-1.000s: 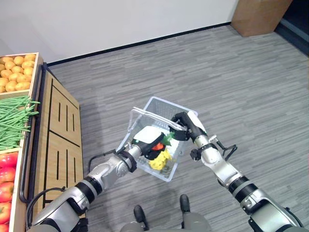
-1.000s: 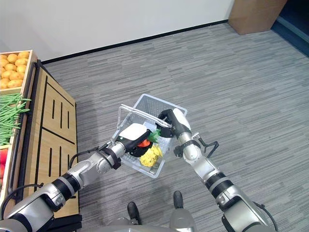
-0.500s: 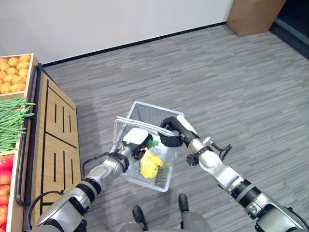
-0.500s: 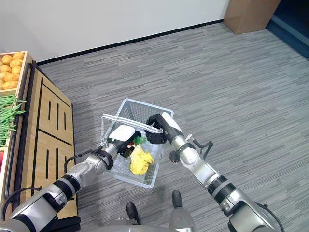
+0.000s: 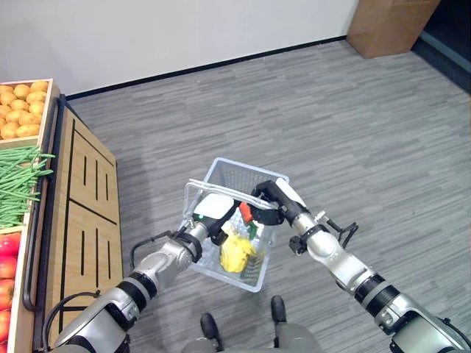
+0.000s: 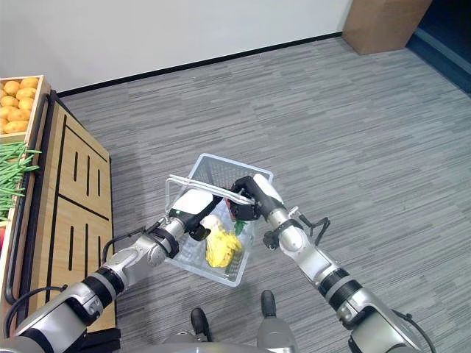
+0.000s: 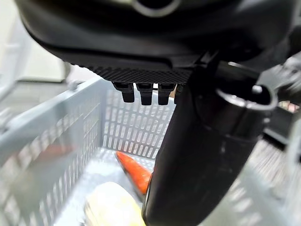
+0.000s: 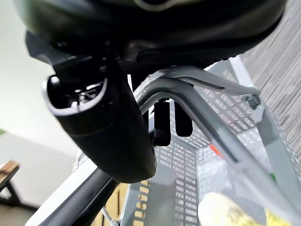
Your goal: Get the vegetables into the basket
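A pale mesh basket hangs above the grey floor. My right hand is shut on its handle, with fingers and thumb curled round the bars. Inside lie a yellow vegetable and a red-orange carrot with green leaves. The same two show in the right eye view, the yellow vegetable below the red one. My left hand hovers over the basket's left side, fingers relaxed and thumb straight. It holds nothing.
A wooden produce stand runs along the left, with oranges, green beans and red fruit in crates. A brown cabinet stands at the far right by the white wall. Open floor lies ahead and to the right.
One second ago my left hand held the red-orange vegetable over the basket; now it lies inside. The left hand has drawn back toward the left rim. The view has shifted a little.
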Tool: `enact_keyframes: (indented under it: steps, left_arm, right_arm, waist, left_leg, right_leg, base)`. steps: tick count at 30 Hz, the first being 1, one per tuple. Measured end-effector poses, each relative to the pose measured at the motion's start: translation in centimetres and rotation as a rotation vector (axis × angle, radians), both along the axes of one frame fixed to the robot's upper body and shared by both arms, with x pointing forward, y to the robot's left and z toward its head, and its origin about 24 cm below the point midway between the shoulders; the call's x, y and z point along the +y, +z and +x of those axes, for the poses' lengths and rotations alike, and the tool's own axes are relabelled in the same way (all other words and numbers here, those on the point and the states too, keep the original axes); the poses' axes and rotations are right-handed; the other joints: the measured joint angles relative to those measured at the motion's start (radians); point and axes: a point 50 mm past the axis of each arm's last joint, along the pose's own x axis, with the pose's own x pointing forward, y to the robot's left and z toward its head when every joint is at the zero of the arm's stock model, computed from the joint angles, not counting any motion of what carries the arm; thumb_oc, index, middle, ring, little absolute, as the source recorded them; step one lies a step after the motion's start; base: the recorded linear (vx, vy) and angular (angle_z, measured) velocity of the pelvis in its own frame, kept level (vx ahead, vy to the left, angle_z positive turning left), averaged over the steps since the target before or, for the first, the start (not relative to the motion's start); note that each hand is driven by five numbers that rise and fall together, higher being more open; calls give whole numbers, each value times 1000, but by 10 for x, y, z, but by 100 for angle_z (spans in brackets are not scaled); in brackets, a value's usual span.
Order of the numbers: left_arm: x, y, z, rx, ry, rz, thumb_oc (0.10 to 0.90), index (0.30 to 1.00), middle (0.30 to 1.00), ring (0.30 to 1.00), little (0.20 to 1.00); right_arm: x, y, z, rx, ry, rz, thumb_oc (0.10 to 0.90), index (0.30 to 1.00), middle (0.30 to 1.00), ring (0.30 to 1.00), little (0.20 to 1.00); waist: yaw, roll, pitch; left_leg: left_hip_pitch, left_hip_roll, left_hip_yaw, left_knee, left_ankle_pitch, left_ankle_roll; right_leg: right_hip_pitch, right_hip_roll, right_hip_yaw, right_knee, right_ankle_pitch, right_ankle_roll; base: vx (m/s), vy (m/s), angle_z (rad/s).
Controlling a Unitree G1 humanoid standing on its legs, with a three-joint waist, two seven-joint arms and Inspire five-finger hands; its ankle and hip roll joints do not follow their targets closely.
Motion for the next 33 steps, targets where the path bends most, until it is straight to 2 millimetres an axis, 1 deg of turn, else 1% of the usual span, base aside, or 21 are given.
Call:
enact_keyframes:
  steps: [2,3,5,6,8,10,11,13,14,16,18,19,21,22,23,25,27,30,31,32,33]
  left_arm:
    - [-8,10,-12,9,-36,-129,900,1000,1000,1000,1000]
    - [-10,14,-15,14,-58,-154,900,1000,1000,1000,1000]
    - [-6,26,-27,56,-78,-256,900,1000,1000,1000,1000]
    - [-3,32,-34,74,-98,-310,900,1000,1000,1000,1000]
    - [0,36,-40,119,-110,-372,900,1000,1000,1000,1000]
    - [10,33,-48,193,-51,-495,900,1000,1000,1000,1000]
    - [23,24,-55,258,8,-534,900,1000,1000,1000,1000]
    - [37,12,-66,340,93,-603,900,1000,1000,1000,1000]
    - [46,3,-72,386,166,-675,900,1000,1000,1000,1000]
    - [64,-26,-86,476,359,-776,900,1000,1000,1000,1000]
    - [82,-60,-100,579,552,-794,900,1000,1000,1000,1000]
    - [93,-79,-111,645,659,-769,900,1000,1000,1000,1000]
    - [108,-110,-138,746,855,-776,900,1000,1000,1000,1000]
    - [110,-123,-150,799,948,-772,900,1000,1000,1000,1000]
    - [111,-133,-165,851,994,-738,900,1000,1000,1000,1000]
    - [102,-148,-175,900,1067,-739,900,1000,1000,1000,1000]
    - [103,-163,-194,963,1163,-680,900,1000,1000,1000,1000]
    - [104,-163,-191,945,1172,-661,900,1000,1000,1000,1000]
    - [106,-164,-191,942,1174,-630,900,1000,1000,1000,1000]
    - [107,-166,-192,951,1184,-608,900,1000,1000,1000,1000]
    - [108,-167,-193,955,1197,-598,900,1000,1000,1000,1000]
  right_arm:
    - [-20,-9,-1,19,-98,-27,400,300,300,300,300]
    - [-29,-12,-3,31,-136,-40,400,300,300,300,300]
    - [-44,-19,-7,46,-201,-60,400,300,300,300,300]
    - [-57,-26,-10,72,-256,-84,400,300,300,300,300]
    - [-74,-37,-15,118,-330,-120,400,300,300,300,300]
    - [-89,-48,-23,165,-390,-162,400,300,300,300,300]
    - [-99,-59,-31,217,-430,-192,400,300,300,300,300]
    - [-109,-69,-40,258,-463,-236,400,300,300,300,300]
    - [-118,-76,-50,291,-504,-241,400,300,300,300,300]
    - [-136,-90,-70,370,-591,-261,400,300,300,300,300]
    - [-149,-100,-84,437,-652,-287,400,300,300,300,300]
    - [-155,-106,-92,475,-679,-307,400,300,300,300,300]
    - [-163,-114,-105,538,-725,-324,400,300,300,300,300]
    - [-165,-117,-111,568,-746,-328,400,300,300,300,300]
    - [-168,-119,-116,584,-761,-328,400,300,300,300,300]
    - [-175,-126,-129,642,-799,-340,400,300,300,300,300]
    - [-185,-132,-149,721,-856,-353,400,300,300,300,300]
    - [-192,-133,-158,751,-907,-344,410,314,314,314,314]
    - [-194,-133,-161,755,-917,-344,543,500,500,500,500]
    - [-196,-132,-163,759,-922,-349,633,627,627,627,627]
    - [-198,-132,-166,762,-926,-354,900,1000,1000,1000,1000]
  waist:
    - [10,0,0]
    - [22,0,0]
    - [22,0,0]
    - [27,0,0]
    - [48,0,0]
    - [51,0,-1]
    - [57,1,-1]
    - [59,5,-3]
    - [62,9,-6]
    - [71,19,-15]
    - [79,28,-22]
    - [82,33,-26]
    - [84,36,-32]
    - [84,34,-35]
    - [92,32,-36]
    - [101,34,-47]
    - [102,34,-66]
    - [102,36,-69]
    - [99,36,-72]
    - [98,36,-76]
    - [96,37,-82]
  left_leg:
    - [0,-1,-8,0,0,0]
    - [0,-1,-12,0,0,0]
    - [2,-1,-21,0,0,0]
    - [7,-1,-28,0,0,0]
    - [12,-1,-34,0,0,0]
    - [13,-1,-40,0,0,-1]
    - [12,-1,-46,0,1,-1]
    - [12,-1,-48,0,1,-2]
    - [12,-1,-56,0,1,-2]
    - [12,-1,-75,0,1,-2]
    - [10,0,-81,0,1,-2]
    - [7,0,-89,0,2,-3]
    - [7,-1,-93,0,3,-3]
    - [7,-1,-96,0,3,-3]
    - [-3,-1,-102,0,6,-4]
    - [-5,-2,-114,0,5,-4]
    - [-17,0,-129,0,4,-1]
    - [-19,1,-130,0,4,-1]
    - [-20,1,-130,0,4,-1]
    - [-20,1,-129,0,4,-1]
    - [-21,1,-128,0,3,-1]
  right_leg:
    - [3,-1,-6,0,-1,0]
    - [7,-1,-10,0,-1,0]
    - [14,-2,-20,0,-4,-1]
    - [23,-2,-27,0,-6,-1]
    - [31,-2,-32,0,-9,0]
    - [37,-3,-35,-1,-14,0]
    - [38,-3,-40,-1,-15,-1]
    - [40,-3,-45,0,-15,-1]
    - [43,-3,-52,-1,-16,0]
    - [55,-4,-66,-1,-24,0]
    - [55,-4,-73,-3,-26,-1]
    - [57,-4,-81,-1,-27,-2]
    - [59,-4,-84,-1,-29,-1]
    - [60,-5,-87,-2,-30,-2]
    - [54,-4,-92,-4,-34,0]
    - [59,-5,-101,-5,-40,6]
    - [55,-4,-116,-4,-44,3]
    - [54,-3,-116,-1,-44,3]
    - [52,-3,-116,-1,-44,3]
    - [52,-3,-115,-1,-44,3]
    - [49,-2,-113,-1,-44,3]
  base:
    - [13,-5,11]
    - [19,-9,9]
    - [13,-7,13]
    - [4,0,18]
    - [2,-3,12]
    - [-3,-9,11]
    - [-11,-11,9]
    - [-11,-12,7]
    - [-11,-12,19]
    - [-6,-11,24]
    - [-14,-12,13]
    - [-33,-19,14]
    - [-22,-16,10]
    - [-22,-32,12]
    - [-27,-43,11]
    - [-16,-31,18]
    - [-14,-37,20]
    - [-12,-40,2]
    - [-8,-32,-2]
    - [-5,-29,-3]
    - [0,-23,-3]
